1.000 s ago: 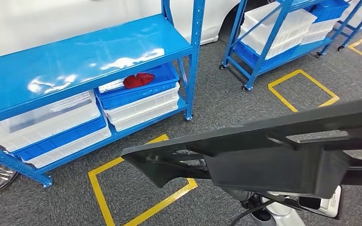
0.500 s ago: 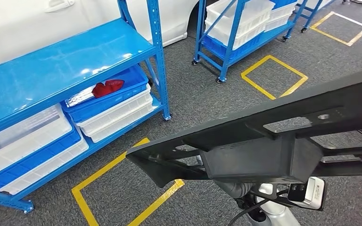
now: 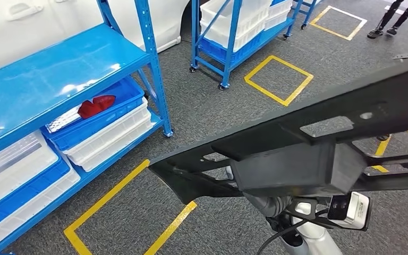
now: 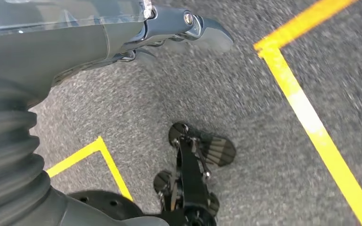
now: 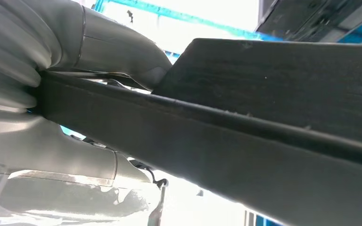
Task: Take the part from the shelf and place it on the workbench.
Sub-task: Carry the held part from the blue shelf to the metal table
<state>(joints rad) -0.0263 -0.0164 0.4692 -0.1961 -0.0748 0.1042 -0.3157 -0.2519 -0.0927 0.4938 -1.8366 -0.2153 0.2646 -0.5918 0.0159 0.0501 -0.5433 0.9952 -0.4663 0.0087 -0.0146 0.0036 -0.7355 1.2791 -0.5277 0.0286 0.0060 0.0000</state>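
Observation:
A large black plastic part [image 3: 297,154], long with ribs and a boxy middle, spans the lower right of the head view, carried above the grey carpet. In the right wrist view my right hand [image 5: 108,52] grips one edge of the black part [image 5: 264,141], the thumb on one side and the fingers on the other. The part hides that hand in the head view. My left hand [image 4: 75,37] hangs over the floor with its fingers stretched out and nothing in them.
A blue shelf [image 3: 58,74] stands at the left with white and blue bins, one blue bin holding a red piece [image 3: 95,105]. A wheeled blue rack [image 3: 234,32] stands behind. Yellow tape squares [image 3: 278,79] mark the carpet. A person's legs [image 3: 393,18] show at the top right.
The camera has swung right: shelf and racks have slid left across the picture and more floor shows at the right. The black part stays in my right hand.

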